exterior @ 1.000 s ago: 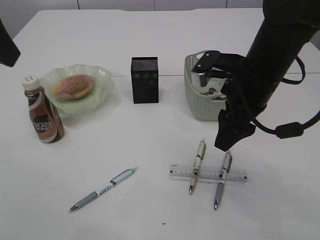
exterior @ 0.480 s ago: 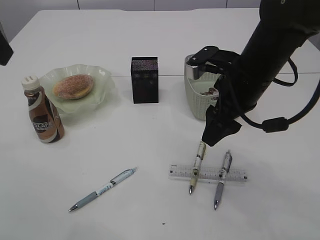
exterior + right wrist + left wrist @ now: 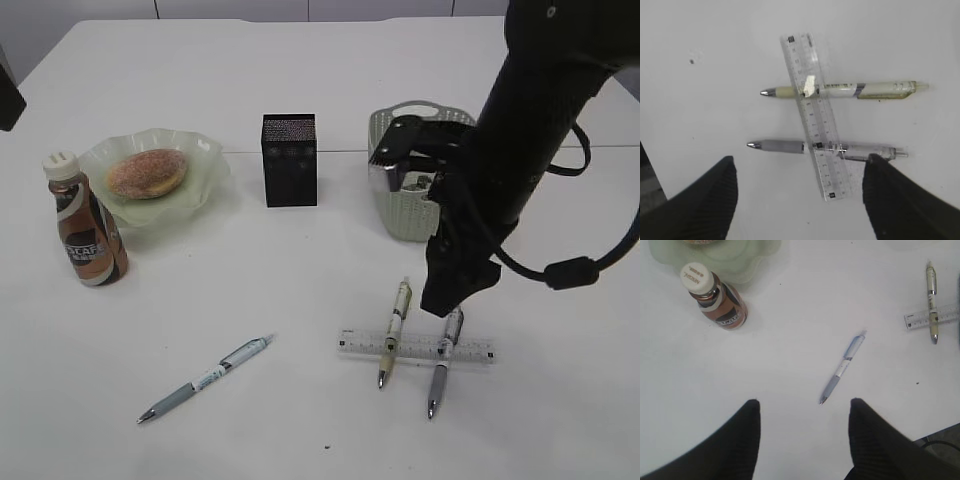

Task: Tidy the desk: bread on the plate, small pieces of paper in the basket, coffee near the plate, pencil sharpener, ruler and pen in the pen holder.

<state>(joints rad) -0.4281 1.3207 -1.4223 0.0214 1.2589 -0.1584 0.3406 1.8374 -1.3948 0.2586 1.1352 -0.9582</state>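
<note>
Right wrist view puts my right gripper [image 3: 799, 192] wide and empty above the ruler [image 3: 815, 115], which lies across two pens: a grey pen [image 3: 825, 147] nearer me and a yellowish pen [image 3: 845, 90] beyond. Over the last second that arm hardly moved, staying above this cluster by the worktop's near right edge, so I judge paper is done and stationery is next. My left gripper [image 3: 804, 412] hangs part open, empty, above the blue pen [image 3: 842, 369]. Farther back, coffee [image 3: 85, 225] stands beside the plate [image 3: 205, 160] with the bread [image 3: 147, 172]; the pen holder [image 3: 289, 160] waits mid-worktop. Basket contents are hidden by the arm, probably paper. I see no sharpener.
</note>
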